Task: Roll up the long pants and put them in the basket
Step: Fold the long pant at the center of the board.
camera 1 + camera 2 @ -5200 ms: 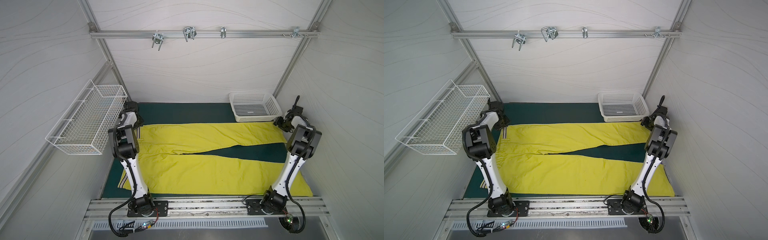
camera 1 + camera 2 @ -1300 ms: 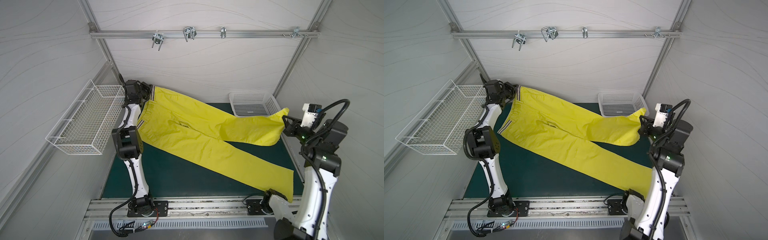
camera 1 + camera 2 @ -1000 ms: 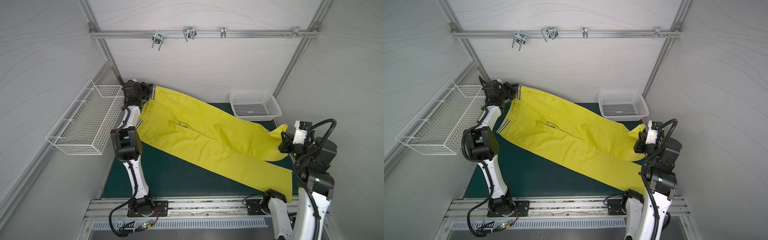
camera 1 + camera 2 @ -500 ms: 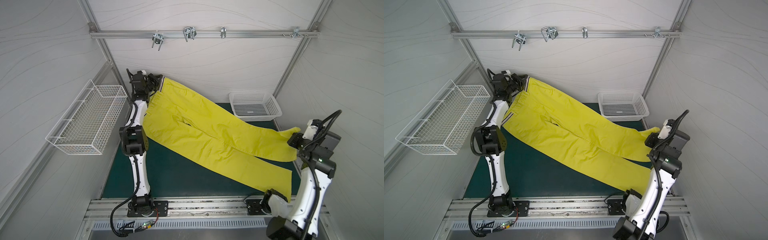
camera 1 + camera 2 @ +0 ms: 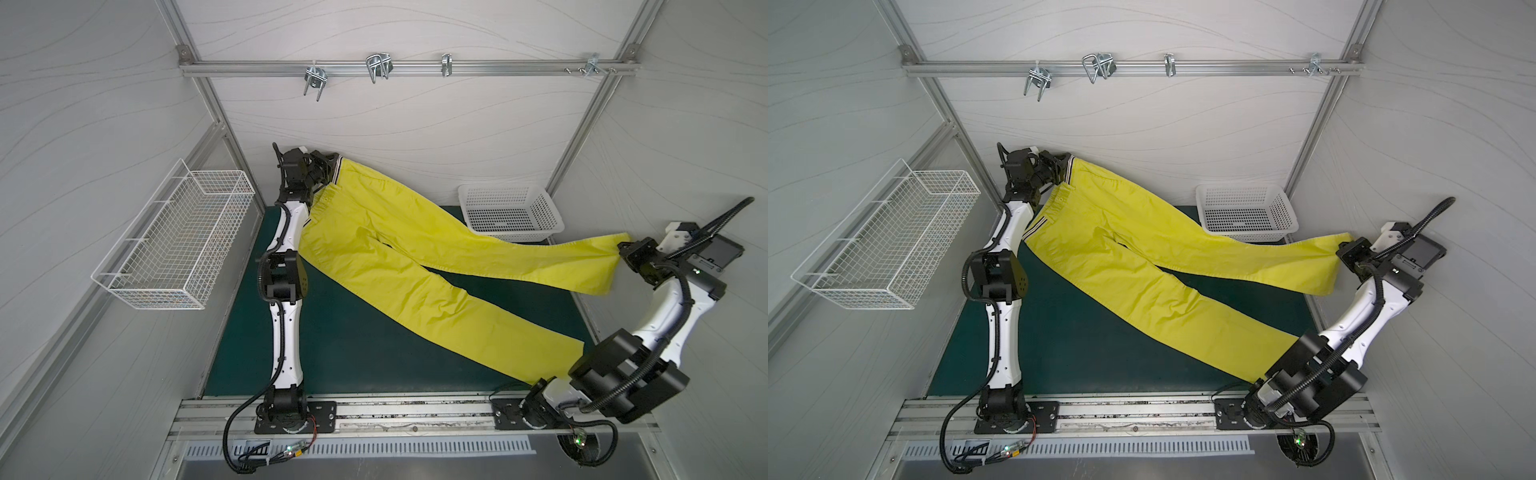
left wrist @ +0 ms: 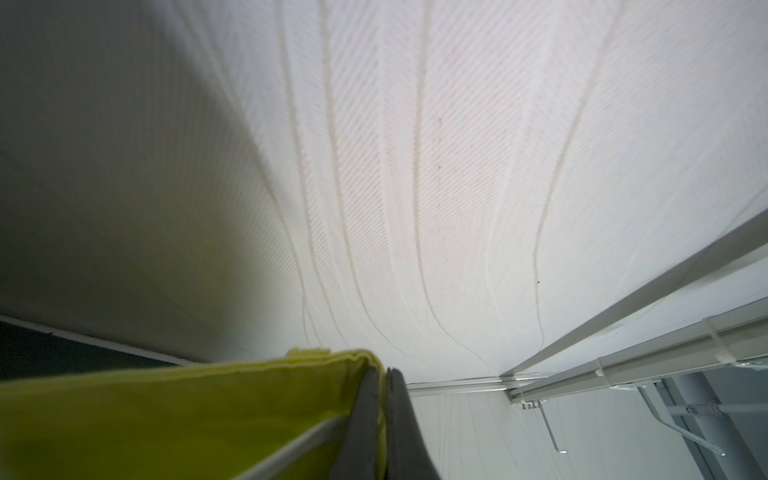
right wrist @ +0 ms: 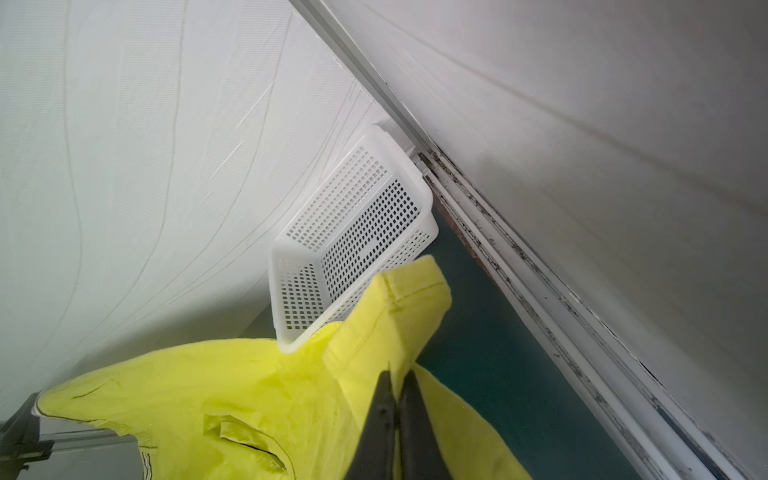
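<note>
White basket near long pants

No text, brand or number could be read anywhere, also not on the long pants (the waistband carried only stripes).

One long pants, two baskets, two tools

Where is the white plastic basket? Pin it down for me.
In a top view, the white plastic basket sits in the green mat's far right corner, against the back wall, just behind the long pants leg held by the right end effector.
</note>
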Robot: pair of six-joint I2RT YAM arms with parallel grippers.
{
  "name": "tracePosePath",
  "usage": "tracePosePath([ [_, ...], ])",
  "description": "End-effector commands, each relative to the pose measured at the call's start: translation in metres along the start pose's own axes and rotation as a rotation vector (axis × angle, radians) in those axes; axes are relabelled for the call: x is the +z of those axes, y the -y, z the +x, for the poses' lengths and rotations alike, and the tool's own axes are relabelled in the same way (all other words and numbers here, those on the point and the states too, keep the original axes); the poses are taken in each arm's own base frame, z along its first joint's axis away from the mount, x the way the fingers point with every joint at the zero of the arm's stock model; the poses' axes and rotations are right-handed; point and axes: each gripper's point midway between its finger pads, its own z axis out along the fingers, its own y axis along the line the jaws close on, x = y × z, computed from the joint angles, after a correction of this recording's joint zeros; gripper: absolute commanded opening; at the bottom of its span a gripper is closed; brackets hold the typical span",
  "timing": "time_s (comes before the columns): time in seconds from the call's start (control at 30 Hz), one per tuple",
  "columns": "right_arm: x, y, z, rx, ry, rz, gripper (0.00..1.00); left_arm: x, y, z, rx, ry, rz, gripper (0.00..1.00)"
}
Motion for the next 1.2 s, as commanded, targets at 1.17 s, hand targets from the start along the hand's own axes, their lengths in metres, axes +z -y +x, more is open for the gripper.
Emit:
tracePosePath([
  [1.17, -0.117, -0.110, 0.140, -0.679, 0.142, 0.071, 0.00, -0.133, 0.008, -0.030, 0.134, 0.084, -0.096, 0.00],
])
